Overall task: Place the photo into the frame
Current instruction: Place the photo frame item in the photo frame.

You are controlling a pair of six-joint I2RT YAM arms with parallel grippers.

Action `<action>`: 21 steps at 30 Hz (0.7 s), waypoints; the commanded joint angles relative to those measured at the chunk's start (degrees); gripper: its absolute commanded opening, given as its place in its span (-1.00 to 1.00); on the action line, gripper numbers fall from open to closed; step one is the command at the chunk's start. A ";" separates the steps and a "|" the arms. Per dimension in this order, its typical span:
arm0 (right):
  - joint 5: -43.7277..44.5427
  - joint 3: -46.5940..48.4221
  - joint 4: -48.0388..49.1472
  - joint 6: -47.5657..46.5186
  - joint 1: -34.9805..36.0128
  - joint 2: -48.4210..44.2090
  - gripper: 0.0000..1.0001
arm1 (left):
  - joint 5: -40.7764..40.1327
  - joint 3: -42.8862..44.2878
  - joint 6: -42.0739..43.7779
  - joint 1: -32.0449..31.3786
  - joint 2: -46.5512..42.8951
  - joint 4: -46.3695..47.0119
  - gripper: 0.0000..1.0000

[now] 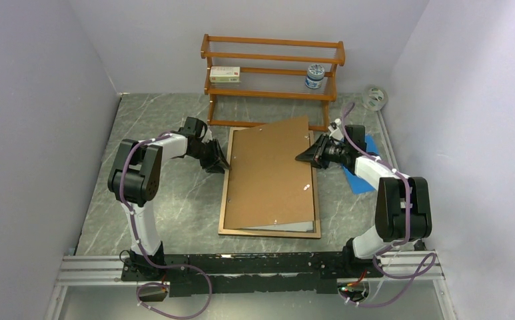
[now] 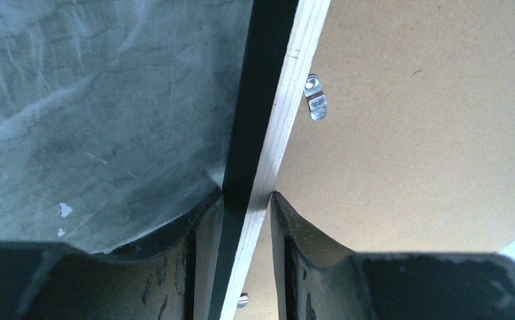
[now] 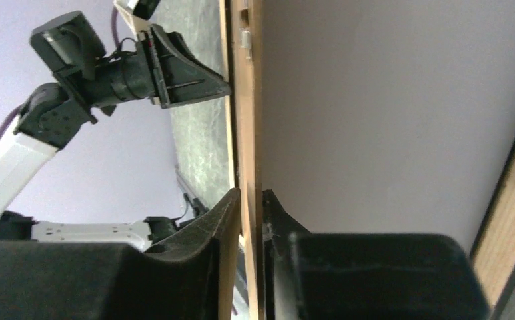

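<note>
The frame [image 1: 227,193] lies back-up in the middle of the table, its wood-brown border showing. The brown backing board [image 1: 274,170] rests skewed on it, its far right corner raised. A pale strip of the photo [image 1: 293,227] shows under the board's near edge. My left gripper [image 1: 222,162] is shut on the frame's left border [image 2: 276,137], one finger on each side [image 2: 246,193]. My right gripper [image 1: 304,157] is opening around the board's right edge [image 3: 244,120], as its wrist view shows [image 3: 250,193]. The photo's white side [image 3: 388,120] lies below the lifted board.
A wooden shelf rack [image 1: 271,80] stands at the back with a small box [image 1: 224,74] and a jar [image 1: 314,77]. A blue sheet [image 1: 364,175] lies under my right arm. A tape roll [image 1: 374,97] sits at the back right. Walls close both sides.
</note>
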 commanded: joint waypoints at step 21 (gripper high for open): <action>22.11 9.51 -22.29 -12.95 4.89 1.11 0.71 | -5.46 0.11 0.65 -0.70 1.81 -1.96 -0.13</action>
